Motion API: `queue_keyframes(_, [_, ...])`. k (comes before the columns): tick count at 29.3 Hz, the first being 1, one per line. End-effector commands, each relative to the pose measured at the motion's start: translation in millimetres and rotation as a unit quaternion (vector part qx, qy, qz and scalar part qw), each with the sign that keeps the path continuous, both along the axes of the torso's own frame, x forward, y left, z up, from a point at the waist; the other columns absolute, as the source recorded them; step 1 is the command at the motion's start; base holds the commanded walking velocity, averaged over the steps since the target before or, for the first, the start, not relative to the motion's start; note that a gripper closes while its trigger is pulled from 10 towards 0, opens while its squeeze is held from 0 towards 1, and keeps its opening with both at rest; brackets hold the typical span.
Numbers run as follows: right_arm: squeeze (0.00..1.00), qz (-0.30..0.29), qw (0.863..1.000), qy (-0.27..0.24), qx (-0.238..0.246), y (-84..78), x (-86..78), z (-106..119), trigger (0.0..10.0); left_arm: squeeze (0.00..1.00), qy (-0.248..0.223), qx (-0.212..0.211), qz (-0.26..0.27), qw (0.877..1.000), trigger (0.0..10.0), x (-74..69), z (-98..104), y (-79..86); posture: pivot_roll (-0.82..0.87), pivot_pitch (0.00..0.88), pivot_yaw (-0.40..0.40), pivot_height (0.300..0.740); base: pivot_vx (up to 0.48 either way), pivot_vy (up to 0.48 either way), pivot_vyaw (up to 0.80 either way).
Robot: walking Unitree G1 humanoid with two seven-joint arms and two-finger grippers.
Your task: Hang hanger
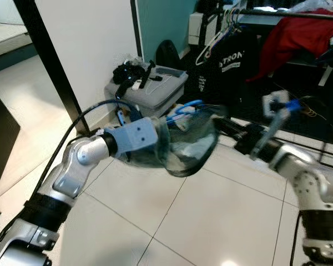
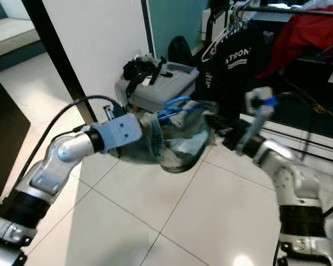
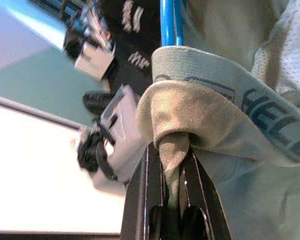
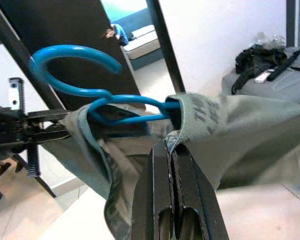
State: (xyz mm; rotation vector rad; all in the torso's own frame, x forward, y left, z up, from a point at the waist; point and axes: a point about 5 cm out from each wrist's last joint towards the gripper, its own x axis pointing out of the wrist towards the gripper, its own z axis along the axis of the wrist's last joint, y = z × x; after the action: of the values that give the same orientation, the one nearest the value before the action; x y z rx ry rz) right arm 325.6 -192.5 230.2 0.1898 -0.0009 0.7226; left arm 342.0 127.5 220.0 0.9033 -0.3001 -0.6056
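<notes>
At the left of the head view my left arm reaches in from the lower left corner toward the middle of the frame. My left gripper (image 3: 172,165) is closed on a fold of the grey-green shirt (image 1: 186,147); in the left wrist view the two black fingers (image 3: 142,200) pinch the cloth just under its printed collar band.

The shirt hangs in the middle of the frame, stretched between both my grippers above the pale tiled floor (image 1: 211,221). The blue hanger (image 4: 97,100) is inside it: its hook and upper loop stick out of the neck opening, showing at the shirt's top edge in the head view (image 1: 188,106).

Behind the shirt, in the upper middle, a grey case (image 1: 155,88) sits on the floor against the white wall (image 1: 89,50), with black straps piled on top.

From the lower right my right arm reaches in, and my right gripper (image 4: 172,145) is closed on the shirt's collar edge, right beside the hanger's wire.

In the upper right a clothes rail (image 2: 299,9) carries a black printed shirt (image 2: 233,66), a red garment (image 2: 305,33) and white hangers (image 2: 219,36).
</notes>
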Motion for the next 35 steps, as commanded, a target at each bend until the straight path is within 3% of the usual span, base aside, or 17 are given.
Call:
queue_keyframes(1, [0.0,0.005,1.0,-0.01,-0.008,3.8,0.6,4,0.0,0.0,0.008,-0.005,0.035,0.999,10.0,4.9,-1,12.0,-0.09,0.104,0.058,0.74,0.0,0.0,0.0])
queue_keyframes(7, [0.0,0.016,1.0,-0.009,-0.01,10.9,-4.9,5,0.0,0.0,0.037,-0.005,0.056,0.998,10.0,4.5,-13,17.8,-0.09,0.105,0.06,0.74,0.0,0.0,0.0])
queue_keyframes(15, [0.0,0.005,0.999,0.006,-0.049,11.4,-4.9,-8,0.0,0.0,0.04,-0.042,0.065,0.996,10.0,7.0,-9,13.5,-0.09,0.105,0.062,0.74,0.0,0.0,0.0])
queue_keyframes(16, [0.0,-0.008,0.998,0.008,-0.063,9.5,-3.1,-11,4.3,0.0,0.043,-0.062,0.063,0.995,10.0,6.8,-7,10.7,-0.09,0.105,0.062,0.74,0.0,0.0,0.0])
queue_keyframes(18, [0.0,-0.008,0.998,0.008,-0.063,9.5,-3.1,-11,4.3,0.0,0.043,-0.062,0.063,0.995,10.0,6.8,-7,10.7,-0.09,0.105,0.062,0.74,0.0,0.0,0.0])
queue_keyframes(19, [0.0,-0.019,0.997,0.012,-0.074,8.0,-1.4,-13,10.0,0.0,0.048,-0.08,0.058,0.994,10.0,6.0,-6,6.9,-0.09,0.105,0.063,0.74,0.0,0.0,0.0])
queue_keyframes(22, [0.0,-0.036,0.996,0.014,-0.079,5.5,0.9,-15,10.0,0.0,0.058,-0.118,0.047,0.99,10.0,3.4,-4,-0.5,-0.09,0.105,0.063,0.74,0.0,0.0,0.0])
queue_keyframes(23, [0.9,-0.042,0.996,0.017,-0.074,3.8,1.8,-15,10.0,0.0,0.063,-0.132,0.043,0.988,10.0,2.3,-4,-3.3,-0.09,0.104,0.061,0.74,0.0,0.0,0.0])
queue_keyframes(24, [0.9,-0.045,0.996,0.018,-0.071,2.6,2.1,-15,10.0,0.0,0.066,-0.142,0.041,0.987,10.0,1.5,-3,-5.0,-0.09,0.104,0.061,0.74,0.0,0.0,0.0])
queue_keyframes(25, [1.0,-0.046,0.997,0.019,-0.066,1.6,2.0,-15,10.0,0.0,0.069,-0.152,0.04,0.985,10.0,1.0,-2,-5.8,-0.09,0.103,0.06,0.74,0.0,0.0,0.0])
queue_keyframes(32, [1.0,-0.044,0.997,0.018,-0.067,-0.6,0.9,-16,10.0,0.0,0.078,-0.17,0.041,0.982,10.0,0.4,-2,-5.3,-0.09,0.101,0.058,0.74,0.0,0.0,0.0])
queue_keyframes(35, [1.0,-0.066,0.996,0.018,-0.059,-9.4,2.2,-21,10.0,0.0,0.092,-0.187,0.058,0.976,10.0,1.5,-7,1.9,-0.09,0.096,0.06,0.74,0.0,0.0,0.0])
